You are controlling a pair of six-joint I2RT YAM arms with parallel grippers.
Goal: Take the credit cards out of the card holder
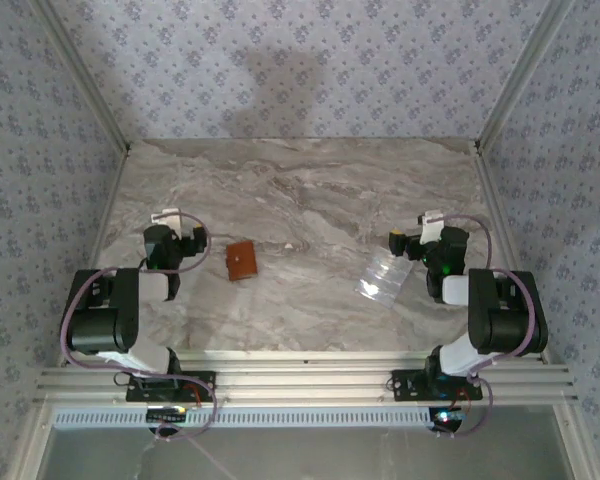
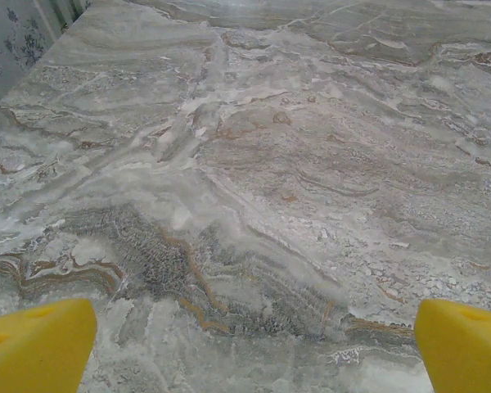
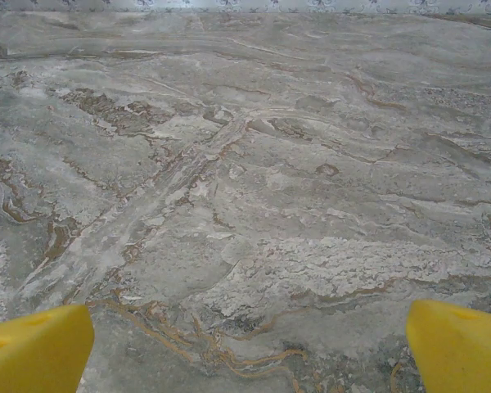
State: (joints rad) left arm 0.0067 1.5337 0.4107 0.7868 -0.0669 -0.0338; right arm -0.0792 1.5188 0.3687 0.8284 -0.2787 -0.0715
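Left end effector point(image 2: 250, 348) is wide open and holds nothing, its yellow fingers point(image 2: 34, 345) at the frame corners with bare marble between them. Right end effector point(image 3: 247, 344) is the same: jaws spread, nothing gripped, only counter point(image 1: 310, 190) veining ahead. In the top view both arms sit tucked near their bases at the near edge. The card holder point(image 1: 241, 262) lies flat on the counter just right of the left end effector, apart from it and well apart from the right one. It reads as a small brown patch. It looks folded shut, but at this size that can't be told for sure. A clear plastic sheet point(image 1: 383, 272) lies near the right end effector, not touching it. No credit cards lie loose on the counter, so presumably they are inside the holder. Judged progress: nothing done yet. Left to do: reach the holder, pin or open it, pull each card out and set it down.
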